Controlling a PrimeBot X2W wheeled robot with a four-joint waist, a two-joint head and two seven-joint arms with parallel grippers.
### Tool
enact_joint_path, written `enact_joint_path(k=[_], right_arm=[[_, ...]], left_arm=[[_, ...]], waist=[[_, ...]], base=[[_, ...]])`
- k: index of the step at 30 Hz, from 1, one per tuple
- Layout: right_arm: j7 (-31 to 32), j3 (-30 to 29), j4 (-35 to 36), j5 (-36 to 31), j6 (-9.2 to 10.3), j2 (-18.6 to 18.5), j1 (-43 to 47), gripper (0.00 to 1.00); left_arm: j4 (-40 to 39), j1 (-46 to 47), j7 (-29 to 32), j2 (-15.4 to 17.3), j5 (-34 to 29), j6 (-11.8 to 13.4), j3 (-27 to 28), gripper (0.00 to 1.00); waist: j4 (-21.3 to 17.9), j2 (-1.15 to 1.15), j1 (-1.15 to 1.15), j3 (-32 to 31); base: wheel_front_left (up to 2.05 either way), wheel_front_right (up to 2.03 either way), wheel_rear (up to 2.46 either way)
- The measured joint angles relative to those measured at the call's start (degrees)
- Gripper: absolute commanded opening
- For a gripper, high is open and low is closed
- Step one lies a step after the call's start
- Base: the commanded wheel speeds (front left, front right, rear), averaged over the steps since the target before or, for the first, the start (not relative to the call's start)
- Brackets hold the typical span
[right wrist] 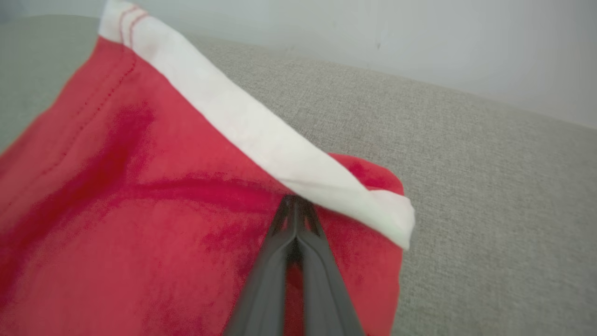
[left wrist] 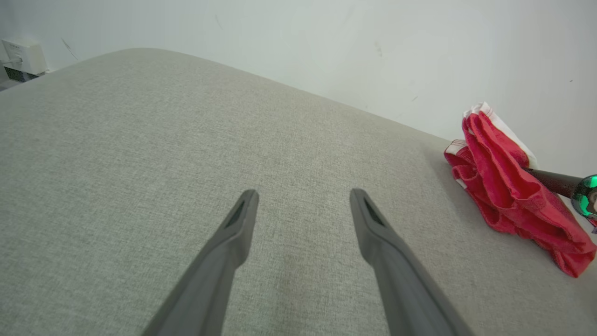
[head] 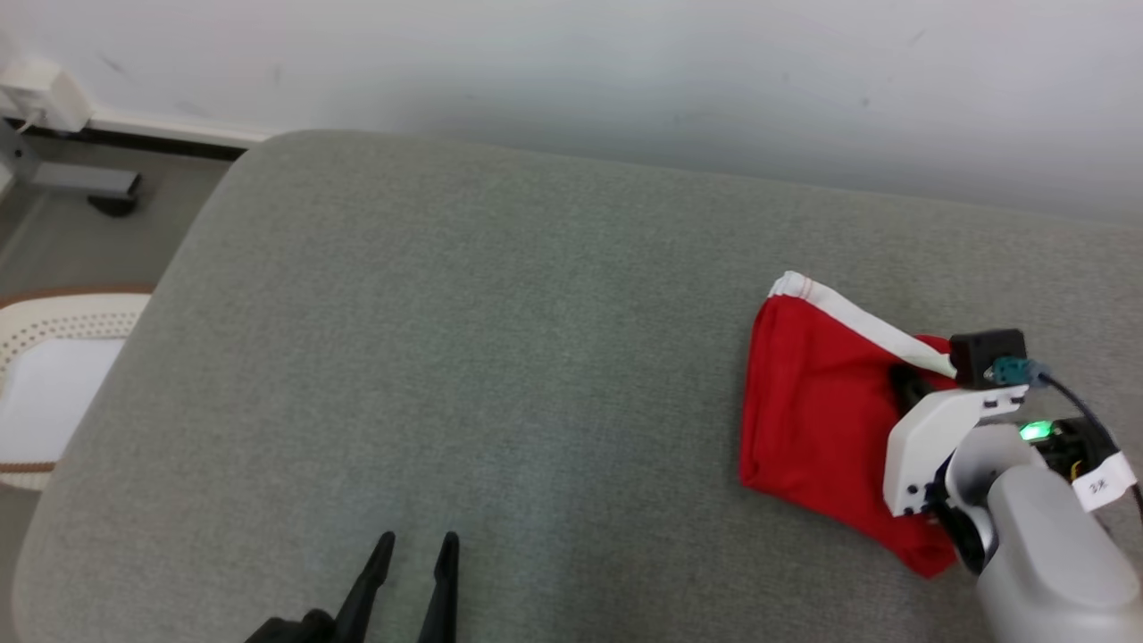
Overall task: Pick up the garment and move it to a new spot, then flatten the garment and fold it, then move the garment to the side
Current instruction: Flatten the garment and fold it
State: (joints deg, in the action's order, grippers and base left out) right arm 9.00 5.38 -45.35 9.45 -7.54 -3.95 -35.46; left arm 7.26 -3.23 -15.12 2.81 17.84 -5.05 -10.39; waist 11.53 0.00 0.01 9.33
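Grey fabric cushion (head: 446,357), pale wall (head: 625,71) behind, perforated basket (head: 54,330) left — dim floor (head: 71,241)

The right forearm (head: 1045,554) is smooth pale grey and ends in a white wrist shell (head: 929,446) with dark screw holes. Above the shell sits a black camera box (head: 987,354) with a teal plug (head: 1012,369) and a dark cable (head: 1069,395). Beside the shell are a green light (head: 1034,432) and a handwritten white tag (head: 1105,484). The left hand (left wrist: 303,196) has two tapering dark fingers.

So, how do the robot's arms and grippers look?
The left gripper and the right gripper each have two long dark fingers. The right arm is grey, with a white wrist housing, a black box with a teal plug and dark cable, a green light and a white label.
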Motion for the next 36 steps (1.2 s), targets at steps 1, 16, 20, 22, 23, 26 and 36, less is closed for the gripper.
enact_joint_path(k=[1, 16, 20, 22, 23, 26, 36], right_arm=[[0.48, -0.7, -0.96, -0.7, 0.0, -0.2, -0.87, 0.0], [0.55, -5.58, -9.32, -8.53, 0.0, 0.31, -8.78, 0.0], [-2.86, -4.25, -9.81, -7.98, 0.0, 0.63, -8.26, 0.0], [-5.25, -3.44, -9.23, -7.16, 0.0, 0.85, -7.32, 0.0], [-6.82, -3.14, -8.62, -6.33, 0.0, 0.89, -6.59, 0.0], [-10.78, -1.36, -6.32, -4.08, 0.0, 0.87, -3.54, 0.11], [-20.78, 3.11, 8.65, 3.1, 0.0, -5.22, 12.42, 1.0]], left_arm=[[0.02, 0.29, 0.0, 0.0, 0.03, -0.04, -0.38, 1.0], [0.25, 2.98, 0.0, -0.01, 2.93, 0.99, -2.4, 1.0], [0.33, 1.84, 0.0, 0.0, 2.93, 1.42, -0.99, 1.0], [0.3, 1.0, 0.0, 0.0, 2.79, 1.54, -0.36, 1.0], [0.24, 0.57, 0.0, 0.0, 2.43, 1.54, -0.14, 1.0], [0.16, -0.71, 0.0, -0.02, 1.16, 1.54, 0.66, 1.0], [-0.29, -5.17, 0.0, -0.01, -0.87, 1.65, 4.75, 1.0]], waist=[[0.43, 0.0, 0.0, 0.33], [6.66, 0.0, 0.0, 2.36], [6.01, 0.0, 0.0, 0.72], [5.2, 0.0, 0.0, -0.29], [4.76, 0.0, 0.0, -0.87], [3.38, 0.0, -0.01, -3.0], [-3.33, 0.0, -0.01, -9.35]], base=[[0.0, 0.0, 0.0], [0.0, 0.0, 0.0], [0.0, 0.0, 0.0], [0.0, 0.0, 0.0], [0.0, 0.0, 0.0], [0.0, 0.0, 0.0], [0.0, 0.0, 0.0]])
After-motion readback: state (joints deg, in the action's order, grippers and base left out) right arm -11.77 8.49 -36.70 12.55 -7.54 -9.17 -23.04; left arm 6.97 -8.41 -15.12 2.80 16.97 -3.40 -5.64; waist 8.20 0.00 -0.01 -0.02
